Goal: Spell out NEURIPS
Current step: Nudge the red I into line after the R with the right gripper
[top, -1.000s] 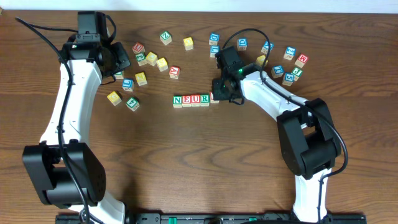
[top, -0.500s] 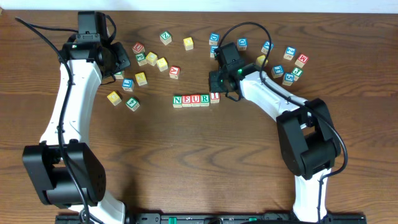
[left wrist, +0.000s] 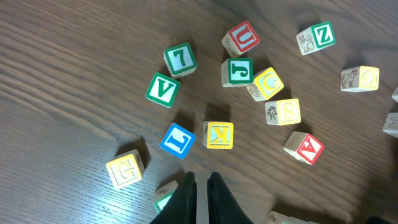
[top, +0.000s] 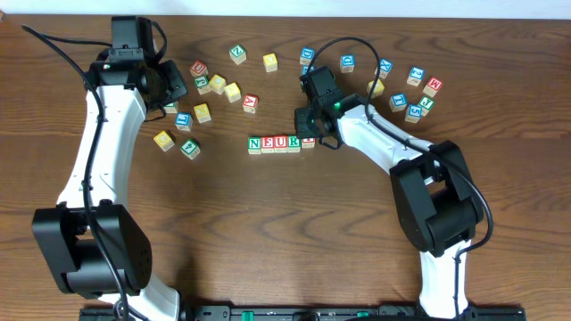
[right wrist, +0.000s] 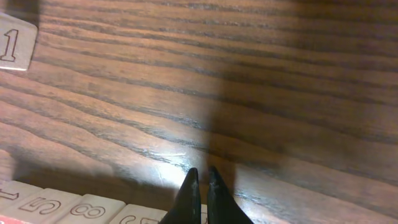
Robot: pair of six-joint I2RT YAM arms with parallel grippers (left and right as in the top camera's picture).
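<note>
The NEUR row is lying near the middle of the table, four wooden cubes touching side by side and reading N, E, U, R from left to right. The I cube is sitting against the R end, set a little higher than the others and partly hidden by the right arm.

The right gripper is hanging just beside that end of the row. In its wrist view the fingers are drawn nearly together and are gripping nothing, with bare wood under the tips and the row's pale side faces showing along the bottom left edge. A cube marked 1 is lying apart at the top left corner.

The left gripper is hovering over the scattered cubes at the left, its fingers likewise pinched narrow and empty. A blue L cube and a yellow K cube are lying just ahead of its tips. Further off, a yellow S cube is resting among its neighbours. Which loose cube bears the P I cannot tell. More loose cubes are lying at the right.
</note>
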